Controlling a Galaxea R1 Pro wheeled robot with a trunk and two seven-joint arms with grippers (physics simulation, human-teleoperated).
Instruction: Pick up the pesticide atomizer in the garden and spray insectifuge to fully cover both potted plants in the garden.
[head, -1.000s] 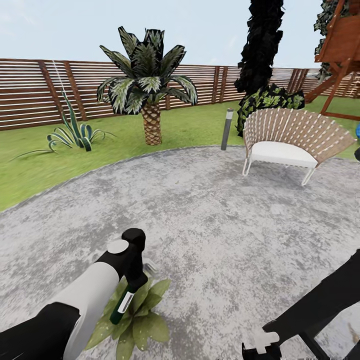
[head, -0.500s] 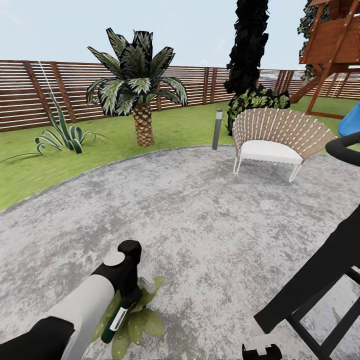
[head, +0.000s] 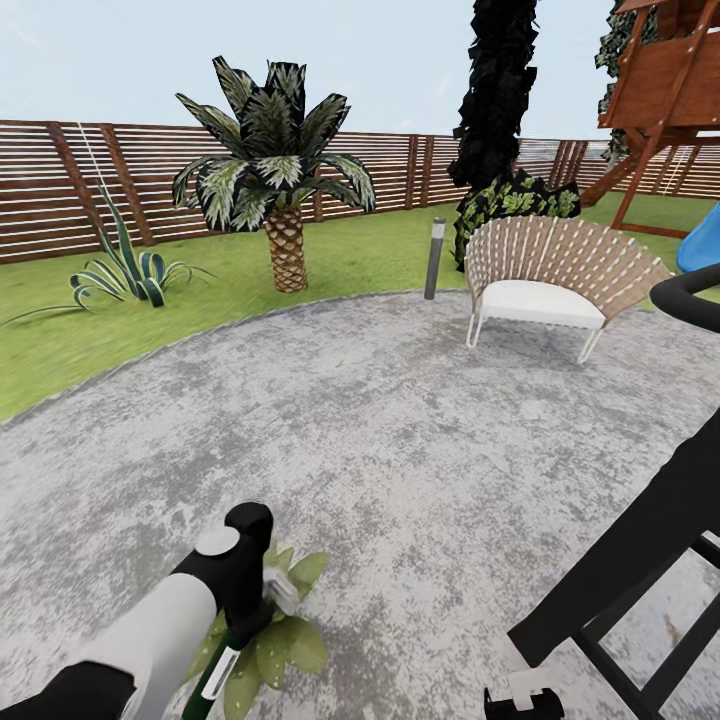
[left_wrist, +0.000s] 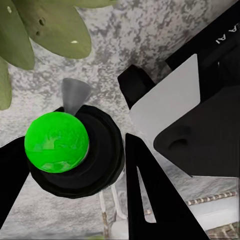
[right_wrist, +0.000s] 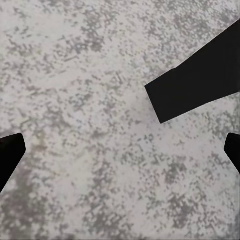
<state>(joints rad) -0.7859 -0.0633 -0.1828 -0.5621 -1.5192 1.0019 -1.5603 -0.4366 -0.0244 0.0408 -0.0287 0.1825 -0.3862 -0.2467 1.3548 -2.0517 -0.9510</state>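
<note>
My left gripper (head: 243, 612) is shut on the pesticide atomizer (head: 217, 676), a slim dark green bottle with a white label, held tilted over a potted plant (head: 288, 640). The plant's broad green leaves spread on the gravelly patio (head: 400, 450), and its pot is hidden under them. In the left wrist view the atomizer's head (left_wrist: 75, 150) is a black round cap with a bright green ball and a grey nozzle, gripped between my black fingers (left_wrist: 150, 200), with leaves (left_wrist: 50, 25) beyond. My right gripper (right_wrist: 120, 150) hangs open over bare gravel.
A white wicker chair (head: 560, 275) stands at the patio's far right beside a grey bollard lamp (head: 434, 258). On the lawn are a trunked palm (head: 272, 170) and a spiky agave (head: 125, 270). A slatted fence (head: 60, 190) runs behind, with a wooden play tower (head: 665, 90) far right.
The camera swung a little to the right at first, then held still. My left gripper and the atomizer have sunk lower over the plant's leaves.
</note>
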